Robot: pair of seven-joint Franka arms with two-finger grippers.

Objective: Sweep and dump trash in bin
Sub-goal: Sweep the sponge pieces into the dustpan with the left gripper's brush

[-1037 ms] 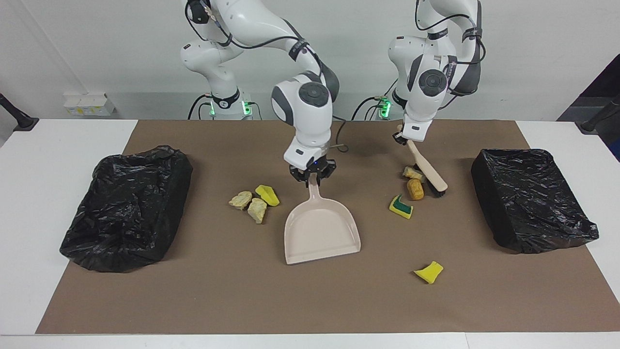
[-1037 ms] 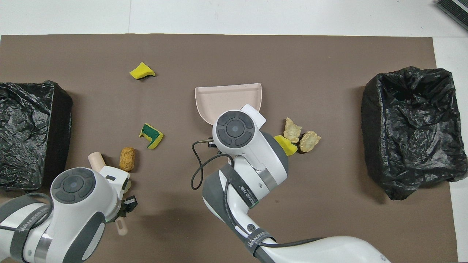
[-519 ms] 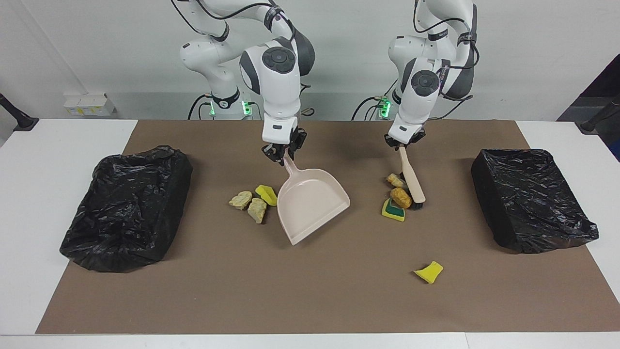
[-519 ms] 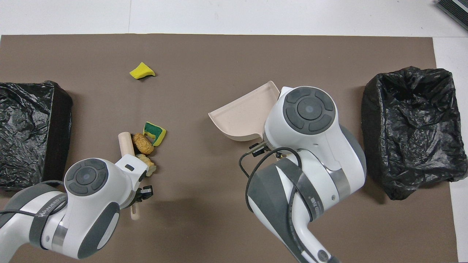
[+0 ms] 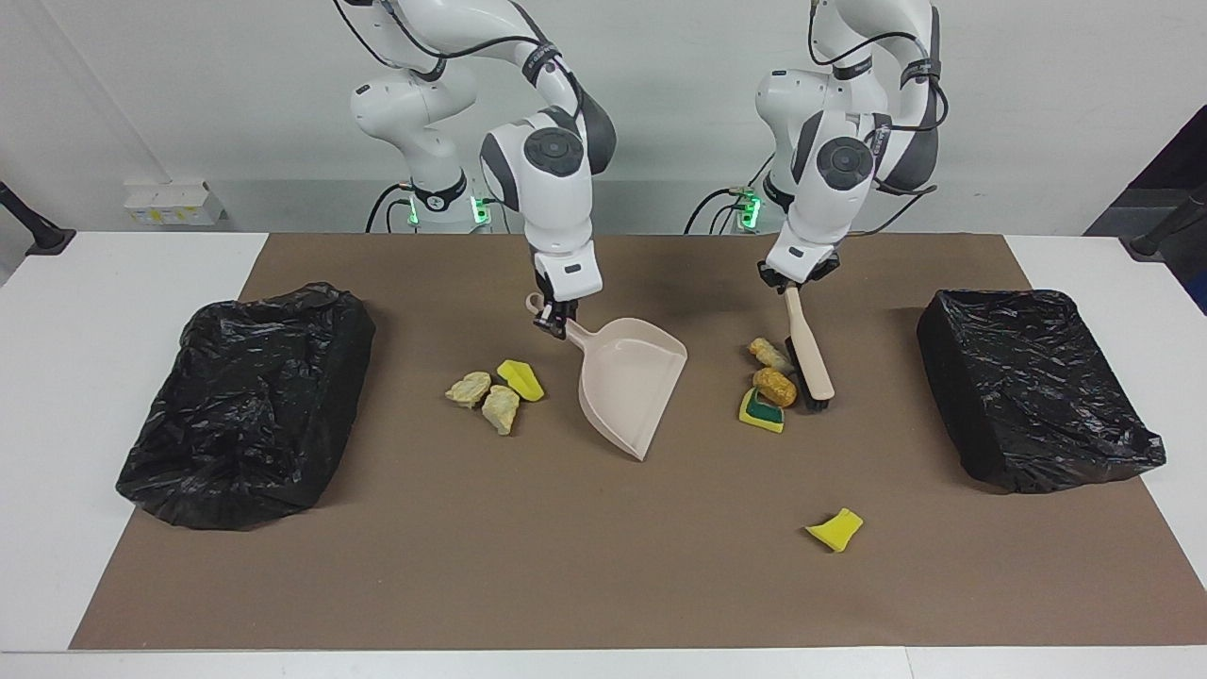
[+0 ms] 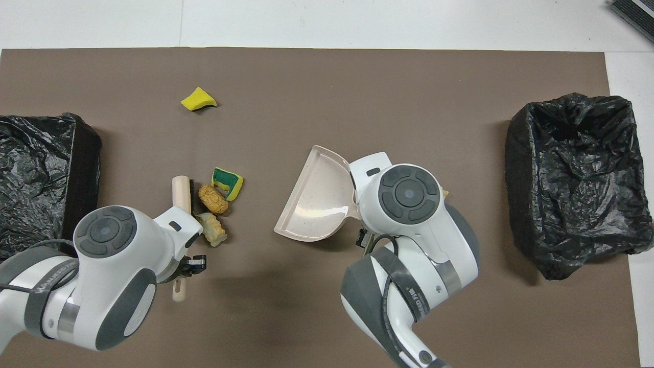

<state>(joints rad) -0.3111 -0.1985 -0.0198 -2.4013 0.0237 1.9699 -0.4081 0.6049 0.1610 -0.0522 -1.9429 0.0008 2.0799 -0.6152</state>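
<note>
1. The right gripper (image 5: 554,319) is clamped on the handle of the beige dustpan (image 5: 630,377), over the middle of the brown mat (image 5: 603,585). The pan is tipped, its open mouth turned toward the left arm's end of the table.
2. The left gripper (image 5: 790,281) is pinched tight on the handle of the beige brush (image 5: 809,351). The brush slants down from it, and its black bristles rest on the mat.
3. Three scraps of trash are bunched against the brush, on the side toward the dustpan: a beige rock-like lump (image 5: 770,354), an orange-brown cork-like lump (image 5: 775,386) and a green-backed sponge bit (image 5: 760,411). They lie below the left gripper and farther from the robots than it appears. The overhead view shows the same cluster (image 6: 220,199) beside the brush head (image 6: 181,191).
4. A second group lies beside the dustpan, toward the right arm's end of the table: two beige lumps (image 5: 469,389) (image 5: 501,408) and a yellow sponge bit (image 5: 520,379). They are near the right gripper but not touching it or the pan.
5. One yellow sponge scrap (image 5: 835,529) lies alone, well apart from both grippers and farthest from the robots.
6. Two black-bagged bins stand at the ends of the mat, one at the right arm's end (image 5: 247,401) and one at the left arm's end (image 5: 1033,387).
</note>
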